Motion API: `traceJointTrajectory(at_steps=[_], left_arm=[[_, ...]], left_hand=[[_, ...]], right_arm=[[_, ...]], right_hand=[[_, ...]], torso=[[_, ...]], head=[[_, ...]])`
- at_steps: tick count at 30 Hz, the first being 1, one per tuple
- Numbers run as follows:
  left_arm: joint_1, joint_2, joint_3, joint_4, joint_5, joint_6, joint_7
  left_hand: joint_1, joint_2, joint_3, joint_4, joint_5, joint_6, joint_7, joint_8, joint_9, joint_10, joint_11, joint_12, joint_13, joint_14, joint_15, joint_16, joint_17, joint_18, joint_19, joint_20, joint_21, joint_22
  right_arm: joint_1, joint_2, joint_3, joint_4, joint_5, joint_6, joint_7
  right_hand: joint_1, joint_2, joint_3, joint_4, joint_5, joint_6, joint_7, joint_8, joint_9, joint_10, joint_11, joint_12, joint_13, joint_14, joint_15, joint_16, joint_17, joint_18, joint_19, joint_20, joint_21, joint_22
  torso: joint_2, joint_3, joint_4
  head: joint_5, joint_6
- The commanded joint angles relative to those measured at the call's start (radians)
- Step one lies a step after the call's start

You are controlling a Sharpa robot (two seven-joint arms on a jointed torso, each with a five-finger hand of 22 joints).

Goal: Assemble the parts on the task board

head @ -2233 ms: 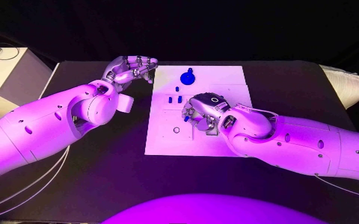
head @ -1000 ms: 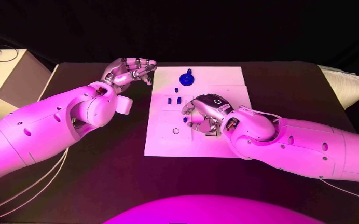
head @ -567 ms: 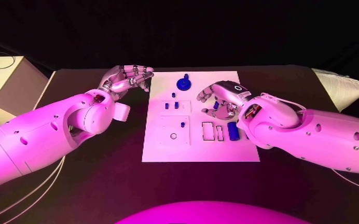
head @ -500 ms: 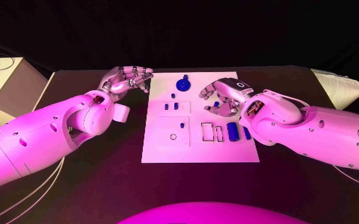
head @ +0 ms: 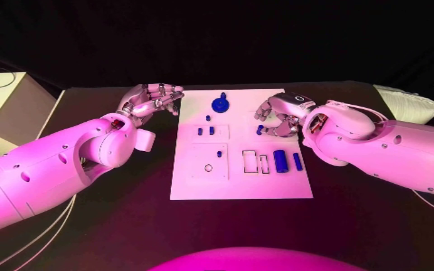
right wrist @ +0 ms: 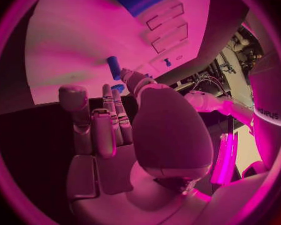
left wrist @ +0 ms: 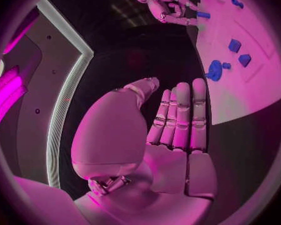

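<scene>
Lying nearest on the white board (head: 194, 186) are two blue bars (head: 280, 160), flat beside the empty rectangular slots (head: 251, 161) toward the right side. Judgement: small, rigid, light plastic, likely smooth and easily skidded; best pinched across the short width at mid-length. Further back, the right hand (head: 278, 115) hovers over the board's right edge near a small blue peg (head: 259, 130); its fingers (right wrist: 109, 117) look part-curled, holding nothing I can see. Left hand (head: 149, 100) waits off the board over the desk (head: 108, 227), fingers apart, empty. Farthest, a round blue knob (head: 220, 103).
</scene>
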State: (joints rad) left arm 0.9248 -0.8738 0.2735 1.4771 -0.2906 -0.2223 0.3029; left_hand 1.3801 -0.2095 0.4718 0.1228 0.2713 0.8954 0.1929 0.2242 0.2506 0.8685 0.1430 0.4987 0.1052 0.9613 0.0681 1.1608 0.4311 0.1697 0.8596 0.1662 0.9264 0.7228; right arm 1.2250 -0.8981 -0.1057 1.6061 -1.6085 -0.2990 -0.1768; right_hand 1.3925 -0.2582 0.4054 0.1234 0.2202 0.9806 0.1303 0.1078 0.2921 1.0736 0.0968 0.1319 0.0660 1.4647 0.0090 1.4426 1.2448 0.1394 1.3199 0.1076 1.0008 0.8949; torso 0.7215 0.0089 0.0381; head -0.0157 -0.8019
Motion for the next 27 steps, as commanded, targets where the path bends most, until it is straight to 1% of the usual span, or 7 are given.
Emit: traceJointTrajectory(at_steps=[1, 5, 10, 15, 17, 22, 27], left_arm=[[0.0, 0.0, 0.001, 0.003, 0.006, 0.015, 0.008], [0.0, 0.0, 0.001, 0.003, 0.006, 0.015, 0.008], [0.0, 0.0, 0.001, 0.003, 0.006, 0.015, 0.008], [0.0, 0.0, 0.001, 0.003, 0.006, 0.014, 0.008], [0.0, 0.0, 0.001, 0.003, 0.006, 0.014, 0.008], [0.0, 0.0, 0.001, 0.003, 0.006, 0.014, 0.008], [0.0, -0.001, 0.001, 0.002, 0.006, 0.014, 0.007]], left_hand=[[0.012, -0.001, -0.004, 0.0, -0.002, 0.005, 0.001, 0.006, 0.001, -0.007, -0.003, 0.003, -0.001, 0.001, 0.002, -0.006, -0.001, 0.014, 0.006, 0.002, -0.007, -0.001], [0.012, -0.001, -0.004, 0.0, -0.002, 0.005, 0.001, 0.006, 0.001, -0.007, -0.003, 0.003, -0.001, 0.001, 0.002, -0.006, -0.001, 0.014, 0.006, 0.002, -0.007, -0.001], [0.012, -0.001, -0.004, 0.0, -0.002, 0.005, 0.001, 0.006, 0.001, -0.007, -0.003, 0.003, -0.001, 0.001, 0.002, -0.006, -0.001, 0.014, 0.006, 0.002, -0.007, -0.001], [0.012, -0.001, -0.004, 0.0, -0.002, 0.005, 0.001, 0.006, 0.001, -0.007, -0.003, 0.003, -0.001, 0.001, 0.002, -0.006, -0.001, 0.014, 0.006, 0.002, -0.007, -0.001], [0.012, -0.001, -0.004, 0.0, -0.002, 0.005, 0.001, 0.006, 0.001, -0.007, -0.003, 0.003, -0.001, 0.001, 0.002, -0.006, -0.001, 0.014, 0.006, 0.002, -0.007, -0.001], [0.012, -0.001, -0.006, 0.001, -0.002, 0.004, 0.001, 0.006, 0.001, -0.008, -0.003, 0.004, -0.001, 0.001, 0.002, -0.006, -0.002, 0.014, 0.007, 0.002, -0.008, -0.003], [0.012, -0.001, -0.006, 0.001, -0.002, 0.004, 0.001, 0.006, 0.001, -0.008, -0.003, 0.004, -0.001, 0.001, 0.002, -0.006, -0.002, 0.014, 0.007, 0.002, -0.008, -0.003]], right_arm=[[0.001, 0.002, -0.001, -0.002, -0.044, 0.101, -0.005], [0.001, 0.005, -0.003, -0.005, -0.051, 0.121, -0.011], [0.001, 0.012, -0.004, -0.011, -0.061, 0.12, -0.021], [0.001, 0.022, -0.005, -0.016, -0.067, 0.103, -0.029], [0.001, 0.026, -0.006, -0.018, -0.068, 0.097, -0.03], [-0.001, 0.035, -0.007, -0.023, -0.069, 0.08, -0.031], [-0.003, 0.042, -0.008, -0.027, -0.069, 0.064, -0.033]], right_hand=[[-0.001, -0.011, -0.009, 0.002, -0.005, -0.001, -0.009, -0.004, 0.0, -0.008, -0.003, 0.005, 0.0, 0.043, 0.001, 0.003, -0.002, -0.009, 0.007, 0.0, 0.0, -0.001], [-0.001, -0.011, -0.013, 0.004, -0.006, 0.001, -0.011, -0.003, 0.001, -0.006, -0.003, 0.007, 0.0, 0.043, 0.001, 0.002, -0.004, -0.009, 0.006, 0.0, -0.001, 0.0], [0.01, 0.0, -0.009, 0.009, -0.006, 0.011, -0.011, 0.001, 0.002, 0.003, -0.005, 0.014, 0.001, 0.043, -0.001, 0.004, -0.001, -0.01, 0.009, -0.001, 0.003, 0.006], [0.021, 0.014, 0.016, 0.021, -0.005, 0.03, -0.007, 0.009, 0.005, 0.027, -0.009, 0.025, 0.002, 0.044, -0.005, 0.008, 0.006, -0.011, 0.014, -0.004, 0.01, 0.018], [0.024, 0.018, 0.03, 0.026, -0.005, 0.038, -0.006, 0.012, 0.006, 0.038, -0.012, 0.027, 0.002, 0.045, -0.007, 0.01, 0.01, -0.012, 0.017, -0.006, 0.014, 0.024], [0.023, 0.021, 0.061, 0.038, -0.006, 0.053, -0.003, 0.019, 0.01, 0.07, -0.02, 0.032, 0.004, 0.046, -0.013, 0.013, 0.016, -0.013, 0.021, -0.011, 0.021, 0.035], [0.019, 0.021, 0.078, 0.046, -0.006, 0.062, -0.001, 0.024, 0.013, 0.09, -0.024, 0.033, 0.005, 0.047, -0.016, 0.015, 0.018, -0.014, 0.023, -0.014, 0.023, 0.039]], torso=[[0.001, -0.0007, 0.0009], [0.0, -0.0007, 0.0011], [-0.001, -0.0015, 0.0009], [0.0, -0.001, 0.0001], [0.0, -0.0011, 0.0009], [0.0, -0.001, 0.0021], [0.002, -0.0004, 0.0025]], head=[[-0.001, -0.002], [-0.001, -0.003], [-0.003, -0.002], [-0.003, 0.0], [-0.005, 0.0], [-0.006, 0.0], [-0.005, -0.003]])
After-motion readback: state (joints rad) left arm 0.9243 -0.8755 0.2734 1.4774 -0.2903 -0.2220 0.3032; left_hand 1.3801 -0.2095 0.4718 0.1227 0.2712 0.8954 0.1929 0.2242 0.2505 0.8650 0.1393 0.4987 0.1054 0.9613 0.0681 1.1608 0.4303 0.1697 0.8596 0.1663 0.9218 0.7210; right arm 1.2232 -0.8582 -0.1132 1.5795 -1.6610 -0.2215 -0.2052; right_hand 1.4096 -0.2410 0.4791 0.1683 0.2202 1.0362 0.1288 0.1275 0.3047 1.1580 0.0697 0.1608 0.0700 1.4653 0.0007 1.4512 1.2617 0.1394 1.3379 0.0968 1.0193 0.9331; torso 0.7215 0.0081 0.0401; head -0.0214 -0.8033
